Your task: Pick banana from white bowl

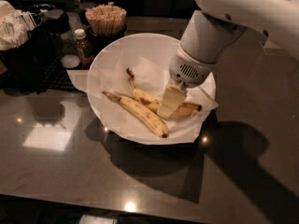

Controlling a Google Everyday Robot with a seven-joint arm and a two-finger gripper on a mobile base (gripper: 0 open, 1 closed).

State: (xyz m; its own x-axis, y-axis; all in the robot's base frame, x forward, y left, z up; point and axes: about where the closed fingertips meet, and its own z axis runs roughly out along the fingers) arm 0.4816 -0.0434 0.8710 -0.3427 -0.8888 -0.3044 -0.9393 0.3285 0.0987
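From the single camera view, the white bowl [100, 65] sits on a dark, glossy worktop [65, 171], lined with crinkled white paper [206, 102] whose corners poke out past the rim. Two bananas lie inside it. The banana [145, 98], the thicker and more curved one, rests toward the middle and right of the bowl, its long dark-tipped stem pointing up toward the far rim. The slimmer speckled banana [140, 114] lies just in front of it, slanting from the left down toward the near rim.

The robot's white arm reaches in from the upper right, and the end effector [167, 110] hangs down inside the bowl, right over the middle of the banana and covering part of it. I cannot tell whether it is spread or closed on the fruit.

Behind the bowl stand a cup of wooden sticks [106, 18], a small bottle [82, 44] and a black holder with white packets [13, 31].
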